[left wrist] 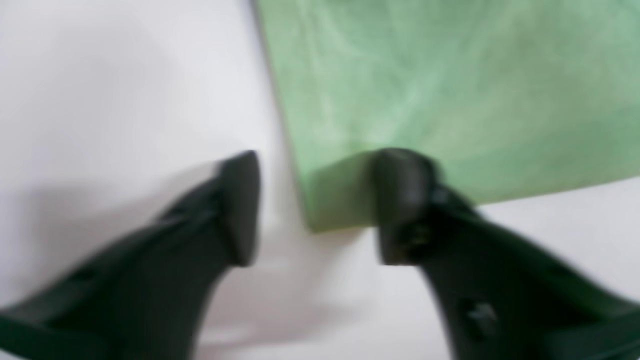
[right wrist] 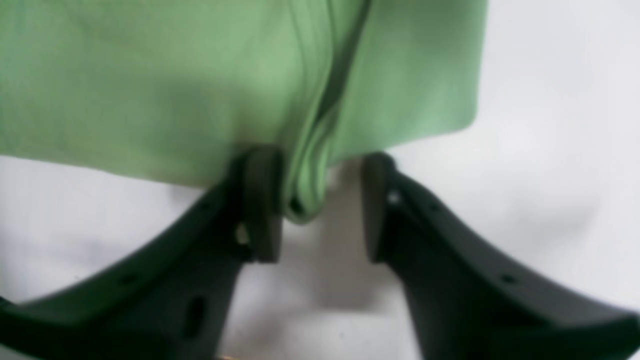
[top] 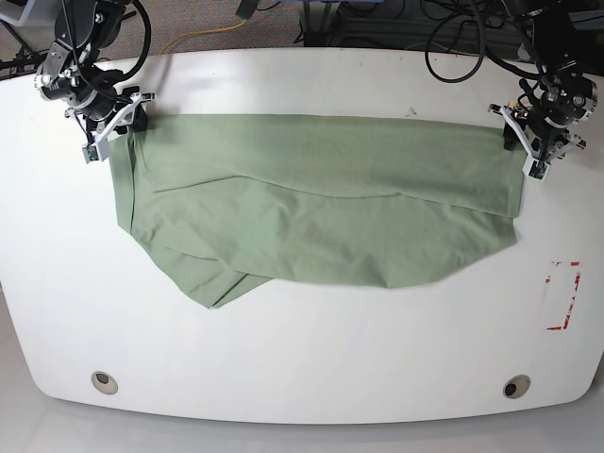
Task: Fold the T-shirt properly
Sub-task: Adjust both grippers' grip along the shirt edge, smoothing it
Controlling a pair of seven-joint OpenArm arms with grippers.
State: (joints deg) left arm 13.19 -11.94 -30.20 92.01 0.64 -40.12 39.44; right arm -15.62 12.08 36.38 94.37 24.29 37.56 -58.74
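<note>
The pale green T-shirt (top: 321,203) lies folded lengthwise across the white table (top: 302,359), with a loose flap pointing toward the front left. My left gripper (left wrist: 317,210) stands at the shirt's far right corner (left wrist: 340,192). That corner lies between the jaws, against one finger (left wrist: 400,205), with a wide gap to the other finger. My right gripper (right wrist: 318,210) is at the far left corner. A bunched fold of hem (right wrist: 305,195) sits between its jaws, touching one finger (right wrist: 262,205) and clear of the other. In the base view the two grippers are the left one (top: 536,142) and the right one (top: 106,123).
A red-outlined rectangle (top: 563,294) is marked on the table at the right. Two round holes (top: 105,382) (top: 515,387) sit near the front edge. Cables (top: 453,57) and arm bases crowd the back edge.
</note>
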